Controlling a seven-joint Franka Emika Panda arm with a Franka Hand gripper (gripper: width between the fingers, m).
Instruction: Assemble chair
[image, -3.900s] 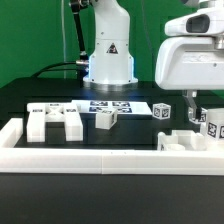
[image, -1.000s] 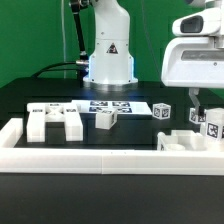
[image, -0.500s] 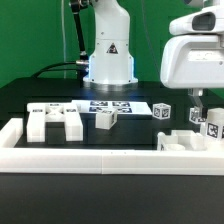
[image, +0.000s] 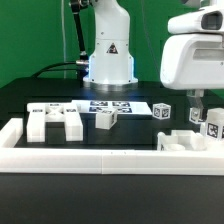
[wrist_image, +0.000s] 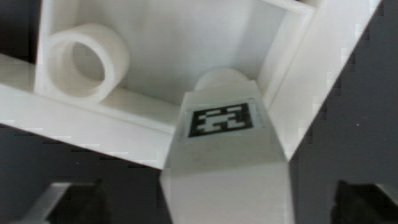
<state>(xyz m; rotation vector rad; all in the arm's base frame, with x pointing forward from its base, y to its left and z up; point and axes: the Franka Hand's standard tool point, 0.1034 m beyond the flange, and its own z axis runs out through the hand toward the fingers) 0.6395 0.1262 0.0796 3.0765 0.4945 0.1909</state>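
Note:
My gripper (image: 198, 98) hangs at the exterior view's right, just above a cluster of white chair pieces (image: 186, 140). In the wrist view a long white chair piece (wrist_image: 224, 160) with a square tag (wrist_image: 222, 118) runs between my fingers (wrist_image: 50, 204). My gripper (wrist_image: 214, 208) is open: dark gaps show on both sides of the piece, and neither finger touches it. Beyond it lies a white framed chair part (wrist_image: 107, 110) with a round ring (wrist_image: 80, 62) inside. More chair pieces lie from the exterior view's left to right of centre: a blocky slab (image: 55, 122), a small tagged block (image: 107, 119) and a cube (image: 163, 111).
The marker board (image: 110, 105) lies flat in front of the robot base (image: 108, 55). A long low white border frame (image: 100, 165) runs along the front and turns up at the exterior view's left (image: 10, 135). The tabletop is black.
The gripper has stayed in place over the right-hand pieces. The loose pieces have not moved.

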